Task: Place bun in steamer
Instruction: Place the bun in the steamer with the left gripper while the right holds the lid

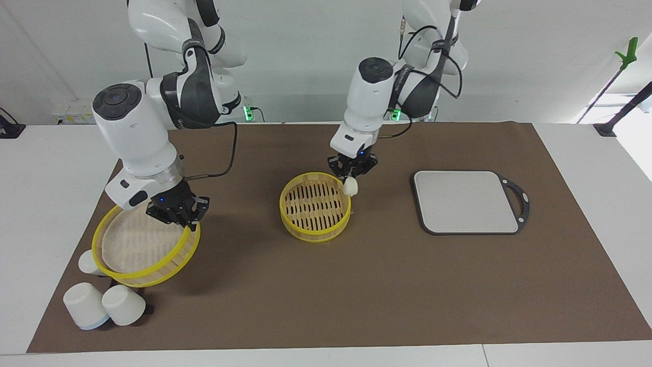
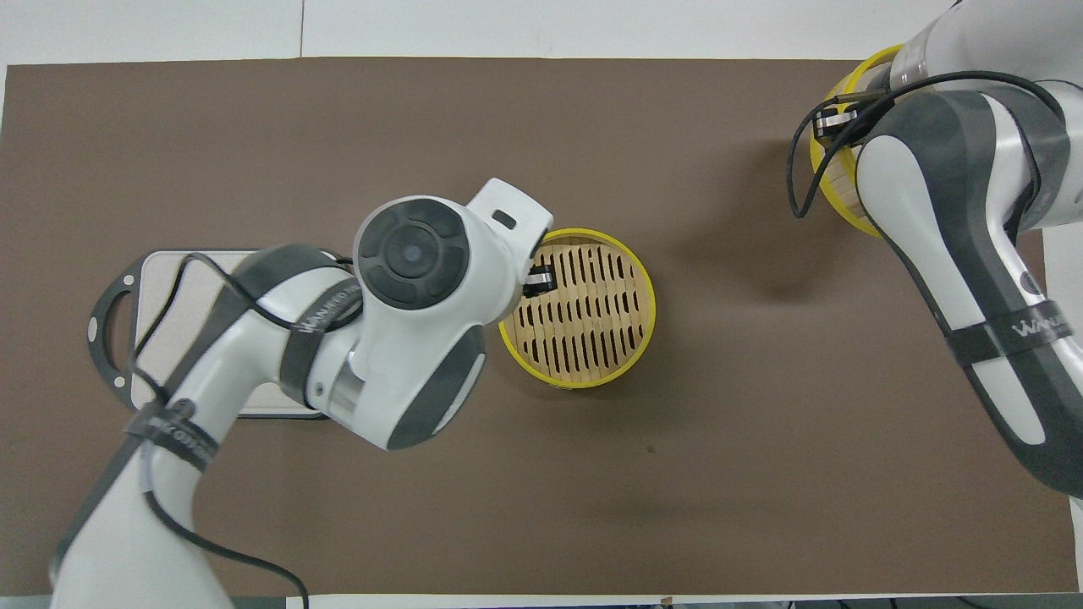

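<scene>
The steamer (image 1: 316,233) is a round yellow-rimmed basket with a slatted floor in the middle of the brown mat; it also shows in the overhead view (image 2: 584,382). My left gripper (image 1: 351,176) is shut on the bun (image 1: 350,187), a small cream-white piece, and holds it just over the steamer's rim on the side toward the grey board. In the overhead view the left arm hides the bun and only the gripper's tip (image 2: 537,279) shows. My right gripper (image 1: 178,216) is shut on the rim of the steamer lid (image 1: 135,247), held tilted above the cups.
A grey square board (image 1: 466,201) with a black handle lies toward the left arm's end, partly under the left arm in the overhead view (image 2: 165,275). Three white cups (image 1: 84,305) lie under and beside the lid at the right arm's end.
</scene>
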